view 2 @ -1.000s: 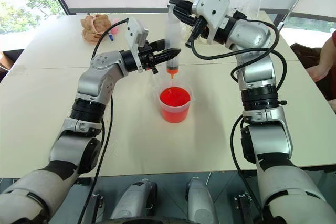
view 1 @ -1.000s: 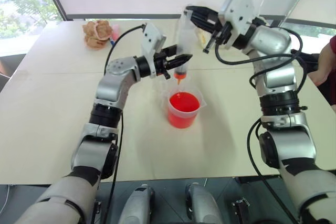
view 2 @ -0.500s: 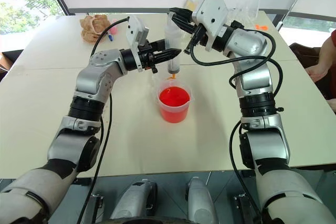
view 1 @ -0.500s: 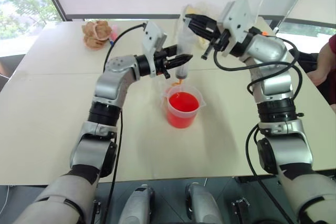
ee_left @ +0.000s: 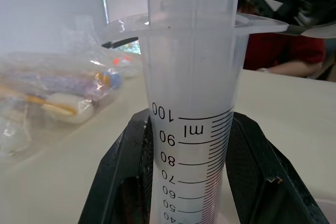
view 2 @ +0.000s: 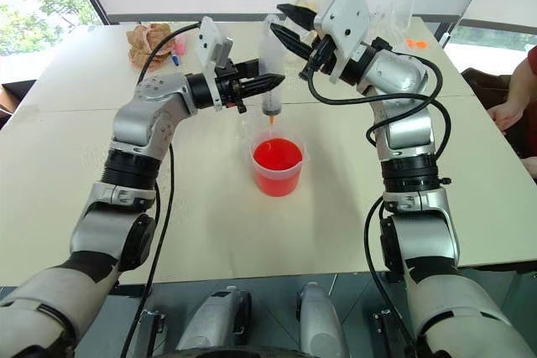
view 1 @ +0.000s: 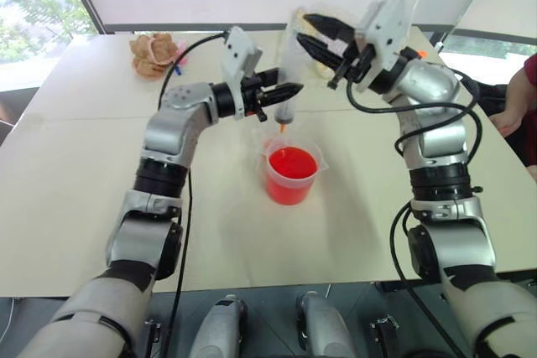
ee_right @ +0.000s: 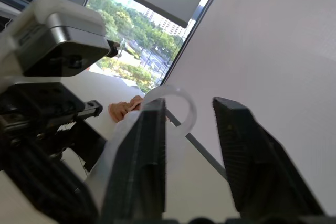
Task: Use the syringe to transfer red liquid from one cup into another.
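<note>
Left gripper [view 1: 289,90] clamps syringe [view 1: 287,81] upright above red cup [view 1: 293,175]; right gripper [view 1: 312,31] fingers spread at plunger top.

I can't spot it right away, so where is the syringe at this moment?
The syringe stands upright mid-table, clamped in the left end effector, its orange tip just above the cup of red liquid, the right end effector at its top.

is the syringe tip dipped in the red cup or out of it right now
Out. The syringe, upright in the left claw, hangs with its orange tip above the red liquid, clear of the cup rim.
</note>
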Tool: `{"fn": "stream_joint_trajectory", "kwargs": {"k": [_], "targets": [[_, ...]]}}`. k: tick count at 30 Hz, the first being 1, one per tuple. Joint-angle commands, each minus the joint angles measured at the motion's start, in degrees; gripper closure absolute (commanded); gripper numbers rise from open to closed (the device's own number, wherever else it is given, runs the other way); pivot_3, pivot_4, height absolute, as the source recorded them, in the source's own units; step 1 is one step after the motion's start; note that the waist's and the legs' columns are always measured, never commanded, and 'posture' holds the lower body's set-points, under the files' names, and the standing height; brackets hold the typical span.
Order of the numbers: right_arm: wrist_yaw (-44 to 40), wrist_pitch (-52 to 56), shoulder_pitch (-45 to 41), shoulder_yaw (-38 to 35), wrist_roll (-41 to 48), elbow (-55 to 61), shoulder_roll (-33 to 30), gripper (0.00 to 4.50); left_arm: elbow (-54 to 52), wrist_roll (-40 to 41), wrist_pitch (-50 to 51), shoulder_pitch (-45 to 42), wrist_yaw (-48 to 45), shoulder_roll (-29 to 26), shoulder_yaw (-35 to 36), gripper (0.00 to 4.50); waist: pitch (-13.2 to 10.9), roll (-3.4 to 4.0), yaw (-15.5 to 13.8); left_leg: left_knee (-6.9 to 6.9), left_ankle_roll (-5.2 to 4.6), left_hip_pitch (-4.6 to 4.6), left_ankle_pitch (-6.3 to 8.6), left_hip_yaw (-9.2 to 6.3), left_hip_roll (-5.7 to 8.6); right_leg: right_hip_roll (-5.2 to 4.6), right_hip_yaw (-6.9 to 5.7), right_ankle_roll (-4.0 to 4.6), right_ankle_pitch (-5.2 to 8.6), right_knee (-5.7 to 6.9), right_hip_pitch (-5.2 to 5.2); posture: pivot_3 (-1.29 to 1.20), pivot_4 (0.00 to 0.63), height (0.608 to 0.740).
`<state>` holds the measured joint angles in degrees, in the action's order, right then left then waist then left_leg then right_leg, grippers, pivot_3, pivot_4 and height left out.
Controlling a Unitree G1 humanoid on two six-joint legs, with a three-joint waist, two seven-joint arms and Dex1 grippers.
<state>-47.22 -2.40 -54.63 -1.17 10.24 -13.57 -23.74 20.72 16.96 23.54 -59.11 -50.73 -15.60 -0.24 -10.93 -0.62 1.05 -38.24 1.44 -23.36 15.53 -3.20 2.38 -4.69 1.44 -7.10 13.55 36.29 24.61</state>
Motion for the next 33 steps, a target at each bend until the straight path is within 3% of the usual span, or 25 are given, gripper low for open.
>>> {"fn": "stream_joint_trajectory", "kwargs": {"k": [1,11,15,19,24,29,33], "targets": [[1.8,0.6,-0.4,-2.1,0.6,1.7,-1.9,1.54,-5.6,3.9,-0.7,-4.3,-0.1,0.6,2.3,3.15,0.0,0.00,-0.1,0.00,0.00,0.00,0.00,-0.01,0.00,0.00,0.00,0.00,0.00,0.00,0.00,0.00,0.150,0.740],[7.0,6.6,3.1,-13.9,8.1,5.2,-9.0,1.54,-5.3,11.8,5.7,-8.5,3.5,-0.1,8.9,3.15,0.0,-0.01,-0.3,0.00,-0.15,-0.04,0.09,-0.01,0.00,-0.04,0.00,0.00,0.00,-0.04,-0.01,0.00,0.150,0.740],[2.8,15.7,7.3,-15.7,14.8,12.0,-14.0,1.54,-2.2,5.9,11.5,-11.7,8.0,-7.6,6.6,3.15,0.0,0.00,0.2,0.03,-0.26,0.02,0.15,0.02,-0.03,0.03,0.00,0.00,0.00,0.00,0.00,0.00,0.150,0.740],[-3.3,29.1,11.9,-14.2,25.6,23.7,-19.0,1.54,-0.7,4.7,29.9,-14.8,10.3,-15.9,3.7,3.15,0.0,0.02,0.9,0.05,-0.27,0.06,0.15,0.00,-0.05,0.09,0.02,0.01,0.01,0.09,0.01,0.00,0.150,0.740],[-8.1,41.7,15.7,-8.2,34.4,37.2,-24.0,1.54,2.8,5.7,55.2,-15.7,11.3,-21.1,-0.4,3.15,0.0,0.02,1.0,-0.02,-0.29,0.04,0.17,-0.10,-0.03,0.04,-0.03,-0.01,0.02,0.12,-0.08,0.00,0.150,0.740],[-10.2,46.0,18.0,-5.2,39.0,42.3,-24.8,1.54,4.8,6.2,68.2,-11.5,15.8,-21.3,-0.2,3.15,0.0,-0.01,1.0,-0.04,-0.30,0.04,0.17,-0.12,-0.05,0.03,-0.04,-0.02,0.02,0.13,-0.08,0.00,0.150,0.740],[-10.3,46.1,20.2,-3.8,38.1,43.3,-24.9,1.54,5.5,11.1,69.0,-7.2,19.9,-20.7,-0.9,3.15,0.0,-0.02,0.8,-0.04,-0.29,0.03,0.17,-0.13,-0.13,-0.01,-0.03,-0.01,0.02,0.14,-0.05,0.00,0.150,0.740]]}}
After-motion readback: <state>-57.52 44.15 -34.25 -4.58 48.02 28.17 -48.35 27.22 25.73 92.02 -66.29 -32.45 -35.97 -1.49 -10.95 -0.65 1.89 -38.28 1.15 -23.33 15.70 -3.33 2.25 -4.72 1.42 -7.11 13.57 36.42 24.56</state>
